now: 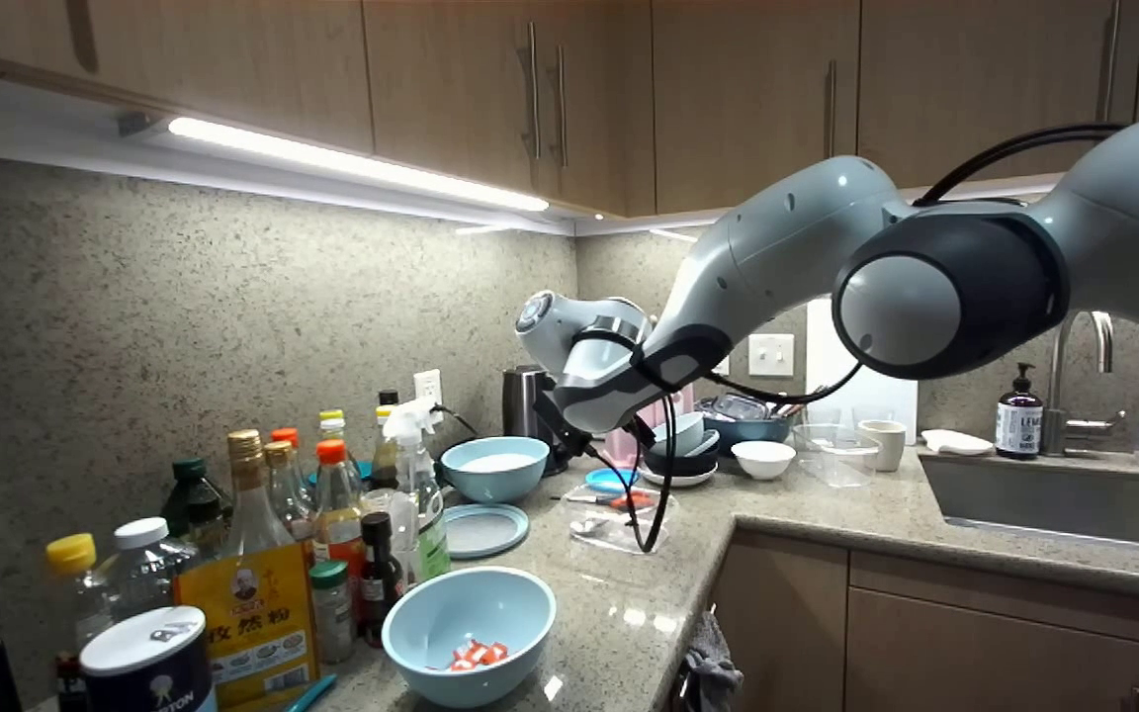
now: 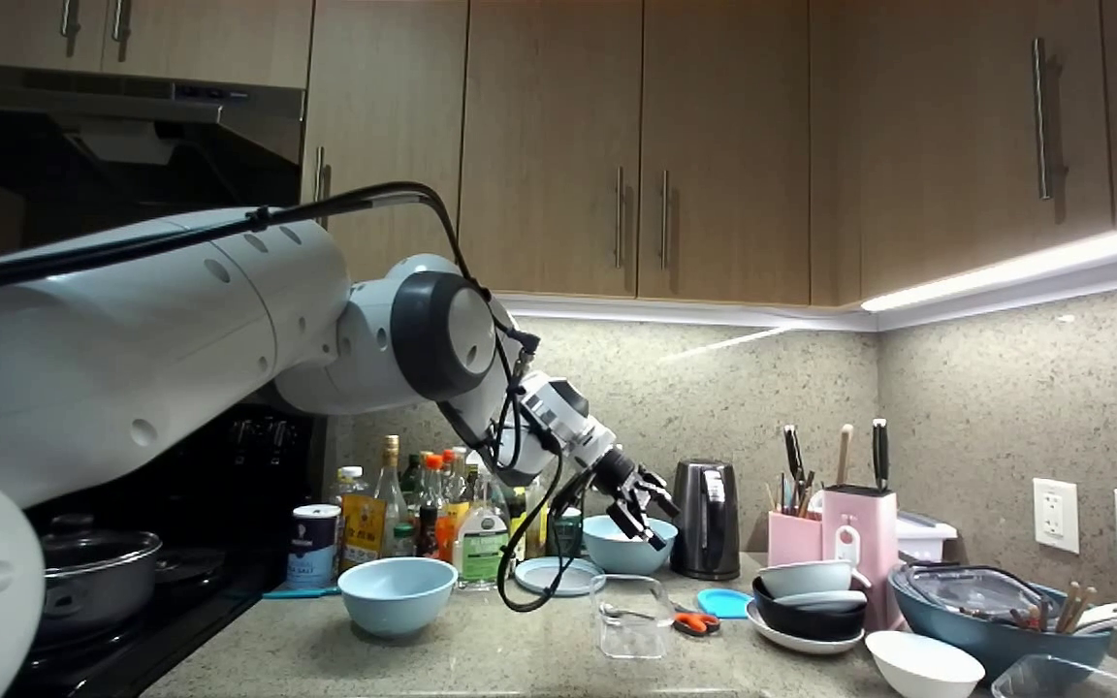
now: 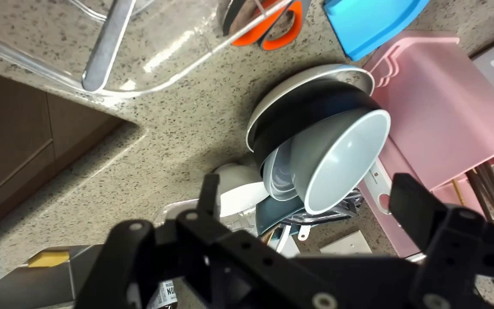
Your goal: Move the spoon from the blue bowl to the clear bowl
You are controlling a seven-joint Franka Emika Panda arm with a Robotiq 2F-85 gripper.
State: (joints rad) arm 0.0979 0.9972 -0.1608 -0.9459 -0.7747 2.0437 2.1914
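One spoon (image 3: 108, 45), below the hand (image 2: 665, 525), apart

In an exterior view, the speckled counter (image 2: 481, 654) carries a blue bowl (image 2: 396, 599) left of centre, a clear container (image 2: 634, 642) at lower centre, orange-handled scissors (image 2: 696, 622) beside it, and a white bowl (image 2: 925, 664) at lower right.

Kitchen with wooden cabinets (image 1: 757, 99) mounted above a speckled countertop (image 1: 619, 578). In an exterior view, a steel sink (image 1: 1054, 504) with a faucet (image 1: 1054, 427) sits at four o'clock, while bottles (image 1: 337, 514) and a salt canister (image 1: 146, 665) crowd eight o'clock. In an exterior view, a range hood (image 2: 122, 92) hangs at ten o'clock above a black stove (image 2: 180, 630) with a lidded pot (image 2: 98, 582) at eight, and a kettle (image 2: 706, 543) stands at five.
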